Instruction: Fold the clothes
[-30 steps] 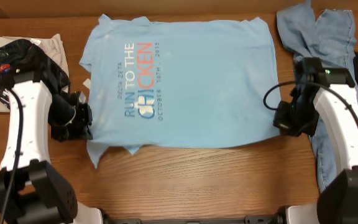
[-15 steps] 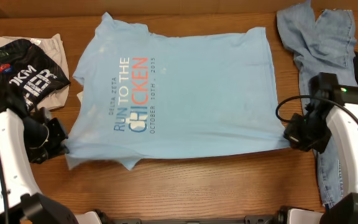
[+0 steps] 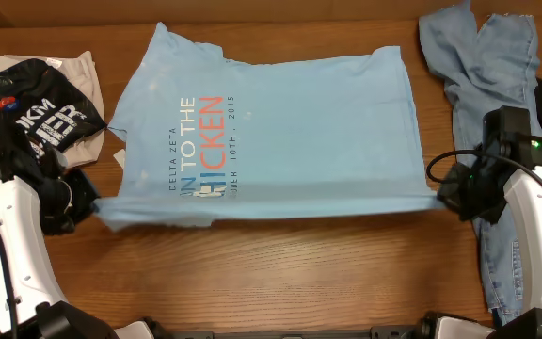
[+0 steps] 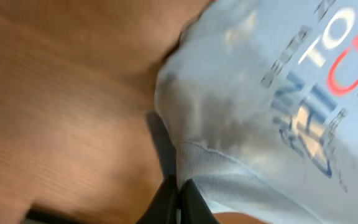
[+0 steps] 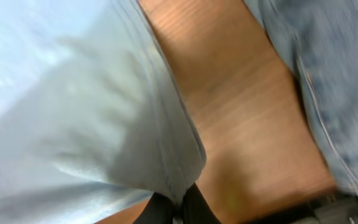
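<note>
The light sky-blue T-shirt (image 3: 280,132) lies front up on the wooden table, with navy and red lettering. Its near edge is lifted and pulled taut between both grippers. My left gripper (image 3: 90,205) is shut on the shirt's near left corner, seen in the left wrist view (image 4: 180,184) pinching the hem of the T-shirt (image 4: 260,93). My right gripper (image 3: 440,200) is shut on the near right corner, seen in the right wrist view (image 5: 179,202) gripping the T-shirt (image 5: 73,93).
Darker blue denim jeans (image 3: 478,52) lie at the back right and run down the right edge, also in the right wrist view (image 5: 328,68). A black shirt with white lettering (image 3: 40,113) lies on a beige garment (image 3: 73,66) at the back left.
Both grippers have moved outward, stretching the shirt's near edge taut. The shirt has shifted and straightened.
</note>
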